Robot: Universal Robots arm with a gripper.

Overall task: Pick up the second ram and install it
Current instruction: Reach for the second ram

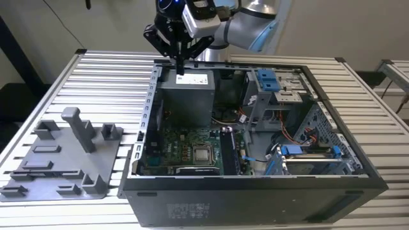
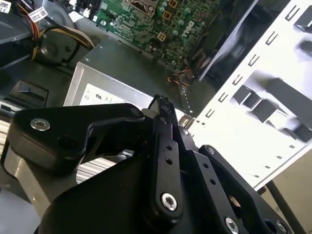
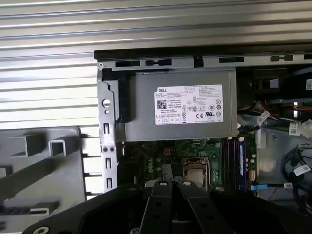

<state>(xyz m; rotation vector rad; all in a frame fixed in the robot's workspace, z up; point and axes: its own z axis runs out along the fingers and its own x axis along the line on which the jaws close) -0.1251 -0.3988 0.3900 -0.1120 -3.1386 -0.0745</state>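
Grey power supply [image 1: 185, 93] sits just below the clenched, empty gripper [image 1: 181, 72] (twelve o'clock of the case [image 1: 255, 206]); dropping straight probably clips it.

Open computer case [image 1: 255, 203] beside grey tray [image 1: 67, 162]

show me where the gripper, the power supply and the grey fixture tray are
gripper [image 1: 181, 70]: exterior view, midway between its fingertips
power supply [image 3: 180, 107]: first wrist view, on its white label
grey fixture tray [image 1: 103, 160]: exterior view, on a bare flat part of its base
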